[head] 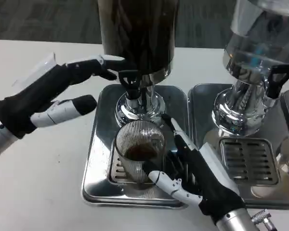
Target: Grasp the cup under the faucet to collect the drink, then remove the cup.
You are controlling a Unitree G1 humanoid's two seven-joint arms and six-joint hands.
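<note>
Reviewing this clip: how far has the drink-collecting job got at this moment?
Done: the cup stands under the faucet with some dark drink in it. In hand: the right hand wraps around the cup, and the left hand draws its fingers back from the faucet handle. Left: removing the cup from the drip tray.

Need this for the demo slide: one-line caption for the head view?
Right hand grips ribbed glass cup under the dark dispenser's faucet; left hand moves away from the tap.

Both dispenser tanks (137, 33) cut off by top edge, right tray (279, 120) cropped at right, cup (139, 149) base hidden by right hand (197, 178)
</note>
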